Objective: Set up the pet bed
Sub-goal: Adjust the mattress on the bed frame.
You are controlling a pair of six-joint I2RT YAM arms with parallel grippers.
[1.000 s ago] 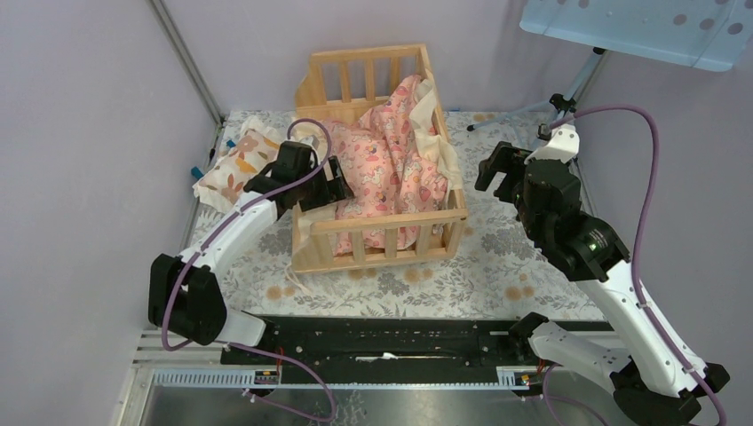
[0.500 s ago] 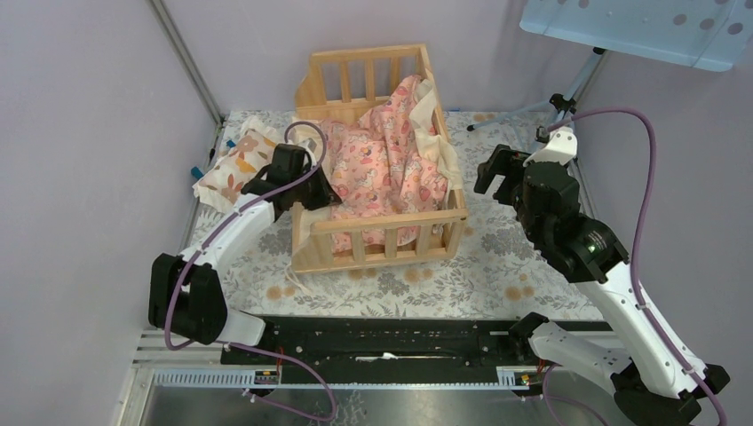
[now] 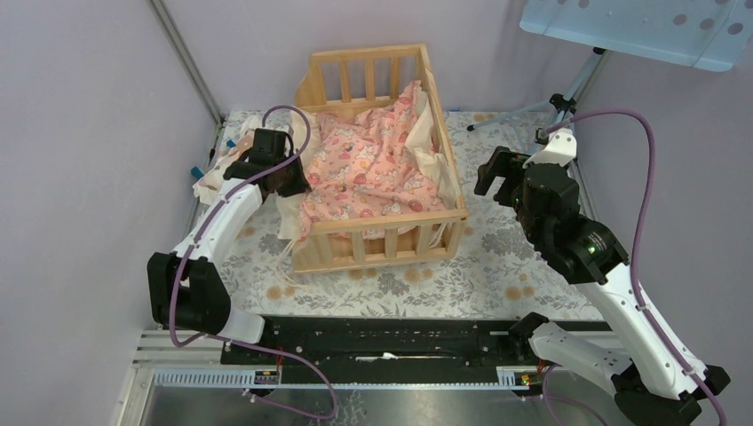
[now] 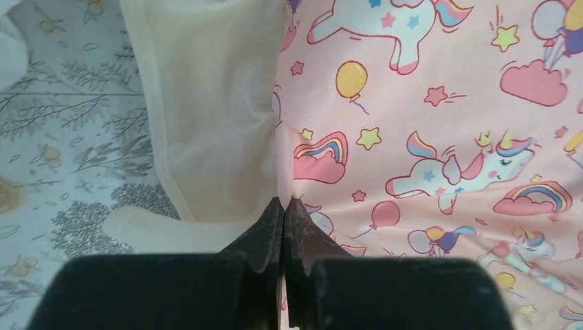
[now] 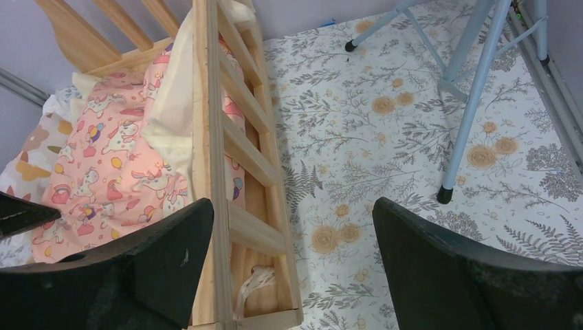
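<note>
The pet bed (image 3: 382, 222) is set on the floral cloth (image 3: 506, 275) near the middle of the table, toward the far side, with its tall slatted end turned to the back wall. A pink cushion (image 3: 373, 173) printed with unicorns and edged in a cream ruffle is spread, rumpled, inside the bed. Its left edge is drawn out over the bed's left side, where the ruffle hangs down toward the cloth.

The left gripper (image 3: 289, 182) is placed at that left edge. In the left wrist view its fingers (image 4: 265, 227) are seen pressed together, and the cushion is pinched between them just where the cream ruffle meets the pink fabric.

A small pillow (image 3: 211, 182) with orange leaf prints is laid on the cloth to the left of the bed and is partly hidden behind the left arm.

The right gripper (image 3: 495, 173) is held to the right of the bed, apart from it, with its jaws spread wide. In its wrist view the bed's right rail is framed between the two fingers. The legs of a tripod (image 5: 474, 103) are planted on the cloth farther right.
</note>
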